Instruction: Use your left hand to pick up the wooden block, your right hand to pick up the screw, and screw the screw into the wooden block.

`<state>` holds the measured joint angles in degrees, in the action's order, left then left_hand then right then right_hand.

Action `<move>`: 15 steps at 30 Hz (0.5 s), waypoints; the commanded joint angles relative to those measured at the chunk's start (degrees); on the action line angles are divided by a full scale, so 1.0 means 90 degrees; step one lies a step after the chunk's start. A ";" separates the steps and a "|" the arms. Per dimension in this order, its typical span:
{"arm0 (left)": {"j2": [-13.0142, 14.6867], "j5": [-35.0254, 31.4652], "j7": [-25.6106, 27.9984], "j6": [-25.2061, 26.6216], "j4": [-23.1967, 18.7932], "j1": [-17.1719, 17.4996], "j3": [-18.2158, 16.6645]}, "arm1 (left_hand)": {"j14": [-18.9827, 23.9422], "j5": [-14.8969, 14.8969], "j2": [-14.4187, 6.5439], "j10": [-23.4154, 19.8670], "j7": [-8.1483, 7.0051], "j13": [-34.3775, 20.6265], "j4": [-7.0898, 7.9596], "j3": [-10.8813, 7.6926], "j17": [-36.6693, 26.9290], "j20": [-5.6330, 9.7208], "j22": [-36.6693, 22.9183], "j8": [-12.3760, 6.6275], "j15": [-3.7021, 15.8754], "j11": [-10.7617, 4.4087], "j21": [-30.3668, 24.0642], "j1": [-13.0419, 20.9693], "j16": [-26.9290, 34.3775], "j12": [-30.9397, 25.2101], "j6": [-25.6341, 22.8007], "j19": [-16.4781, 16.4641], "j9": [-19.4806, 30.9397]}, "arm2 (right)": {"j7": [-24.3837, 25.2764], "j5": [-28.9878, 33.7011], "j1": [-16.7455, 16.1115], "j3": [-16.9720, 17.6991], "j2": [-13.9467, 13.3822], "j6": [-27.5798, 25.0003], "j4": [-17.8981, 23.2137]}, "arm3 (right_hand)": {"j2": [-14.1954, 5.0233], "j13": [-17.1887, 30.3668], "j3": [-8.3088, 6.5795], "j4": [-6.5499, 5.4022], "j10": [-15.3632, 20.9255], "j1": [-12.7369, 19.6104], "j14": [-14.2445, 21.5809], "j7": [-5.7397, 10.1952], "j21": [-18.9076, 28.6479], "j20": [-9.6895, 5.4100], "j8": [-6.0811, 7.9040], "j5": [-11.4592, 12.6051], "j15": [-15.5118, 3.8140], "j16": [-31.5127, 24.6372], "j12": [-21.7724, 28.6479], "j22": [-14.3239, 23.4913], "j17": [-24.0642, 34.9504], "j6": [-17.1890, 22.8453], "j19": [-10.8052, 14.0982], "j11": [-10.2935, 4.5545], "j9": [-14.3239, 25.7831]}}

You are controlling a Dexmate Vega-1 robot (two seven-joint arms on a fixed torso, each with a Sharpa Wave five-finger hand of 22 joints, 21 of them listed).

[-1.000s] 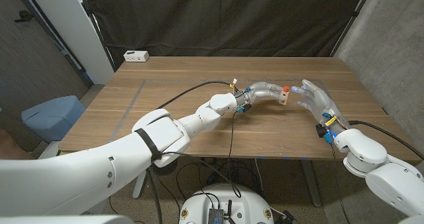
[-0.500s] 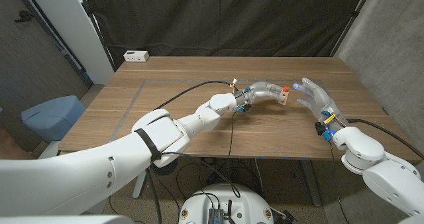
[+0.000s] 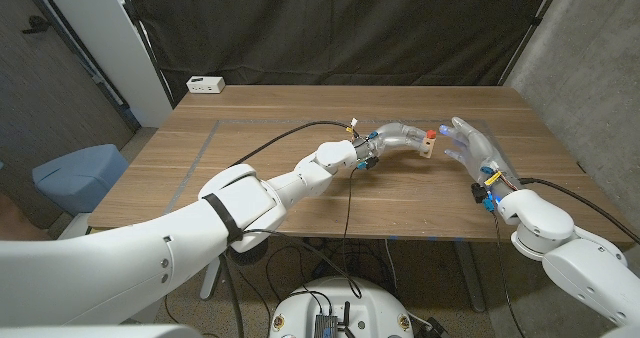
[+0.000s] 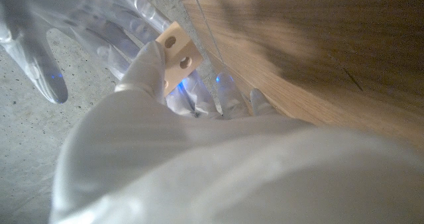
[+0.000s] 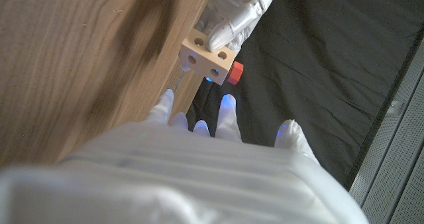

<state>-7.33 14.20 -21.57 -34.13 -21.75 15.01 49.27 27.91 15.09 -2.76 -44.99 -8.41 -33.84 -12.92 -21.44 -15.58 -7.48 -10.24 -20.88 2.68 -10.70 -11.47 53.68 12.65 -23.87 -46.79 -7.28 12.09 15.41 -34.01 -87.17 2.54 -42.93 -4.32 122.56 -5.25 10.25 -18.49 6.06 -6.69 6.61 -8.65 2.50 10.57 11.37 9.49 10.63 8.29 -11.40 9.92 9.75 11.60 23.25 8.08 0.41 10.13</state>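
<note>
My left hand holds the pale wooden block above the table's right middle. The block shows round holes on its faces. A red screw head sticks out of the block at the top. In the right wrist view the screw sits in the block, just beyond my right hand's fingertips. My right hand stands close to the block's right with fingers spread and nothing in it. It does not appear to touch the screw.
The wooden table stretches to the left of both hands. A white power strip lies at the far left corner. A dark curtain hangs behind the table, and a blue bin stands off its left edge.
My right hand has drifted slightly left toward the block and screw. The left hand and block have stayed put.
</note>
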 commanded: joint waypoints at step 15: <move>0.0026 -0.0016 -0.0040 -0.0147 -0.0042 0.0047 -0.0014 | 0.0064 0.0023 -0.0563 -0.0048 0.0170 -0.0039 0.0443 -0.0483 -0.0009 -0.0024 -0.0027 -0.0048 0.0375 -0.0007 -0.0039 -0.0459 0.0031 -0.0225 -0.0472 -0.0038 0.0038 | -0.0114 -0.0128 0.0110 -0.0184 -0.0118 0.0200 -0.0121 | 0.0006 0.0020 0.0027 0.0006 0.0000 -0.0041 -0.0062 0.0053 0.0008 0.0026 0.0168 0.0022 -0.0004 -0.0011 0.0086 0.0007 0.0008 0.0310 -0.0070 -0.0112 0.0007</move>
<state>-7.19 14.14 -21.62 -34.87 -21.93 15.19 49.24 27.91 15.03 -2.76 -44.89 -8.41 -33.84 -12.92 -21.44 -15.57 -7.48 -10.24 -20.88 2.68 -10.77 -11.47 53.68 12.65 -23.87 -46.79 -7.28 12.09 14.56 -34.93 -86.16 1.36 -43.63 -3.46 121.68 -5.13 10.25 -18.43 6.00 -6.87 6.50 -8.74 2.97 10.57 11.57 10.61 10.63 8.38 -11.40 10.41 9.75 11.61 24.98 7.65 -0.23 10.13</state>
